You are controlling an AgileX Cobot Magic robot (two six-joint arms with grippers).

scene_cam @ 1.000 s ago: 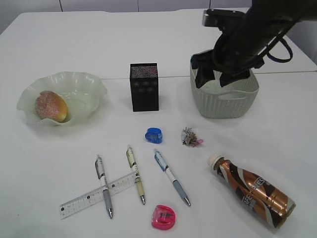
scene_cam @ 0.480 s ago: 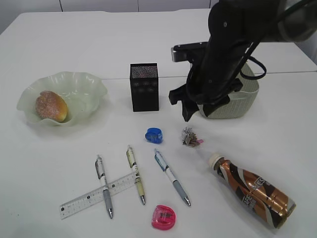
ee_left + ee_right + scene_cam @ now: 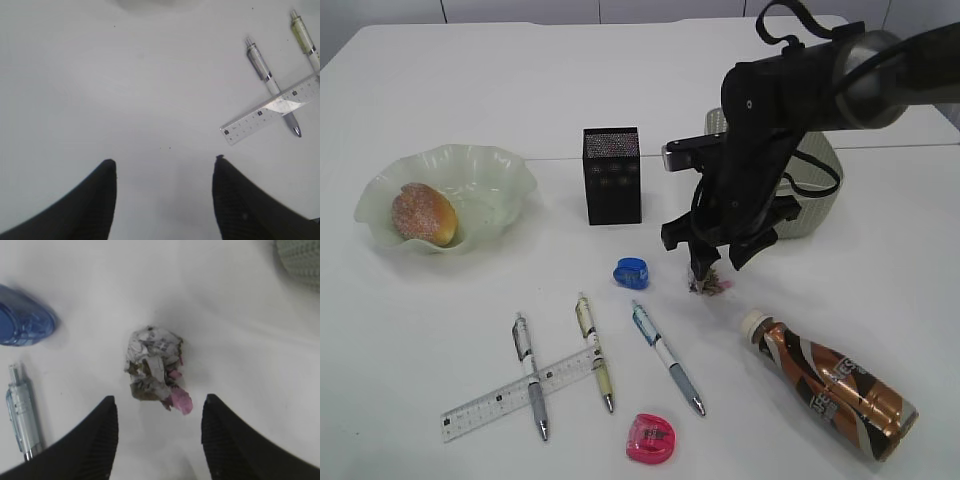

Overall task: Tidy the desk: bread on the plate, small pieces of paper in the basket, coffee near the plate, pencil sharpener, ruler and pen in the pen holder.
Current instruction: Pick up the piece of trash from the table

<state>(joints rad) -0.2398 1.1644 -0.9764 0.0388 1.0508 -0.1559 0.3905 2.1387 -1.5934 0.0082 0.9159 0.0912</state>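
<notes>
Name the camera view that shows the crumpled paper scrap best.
The right wrist view: the crumpled paper scrap lies large and unobstructed, ahead of the open right gripper. In the exterior view it is small, partly hidden behind that gripper. The left wrist view does not show it.

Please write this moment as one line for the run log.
phase: reach | right tool: open above crumpled grey-pink paper wad, not touching | left tool: open, empty | brown sugared bun: on green ruffled glass plate

Brown sugar-speckled bread [image 3: 422, 214] on a pale green plate [image 3: 490, 170]; black mesh pen holder [image 3: 611, 175]; grey-green basket [image 3: 808, 205]; copper bottle [image 3: 835, 386] with black-white swirls; blue sharpener [image 3: 631, 272]; pink sharpener [image 3: 650, 437]; clear ruler [image 3: 515, 395].
</notes>
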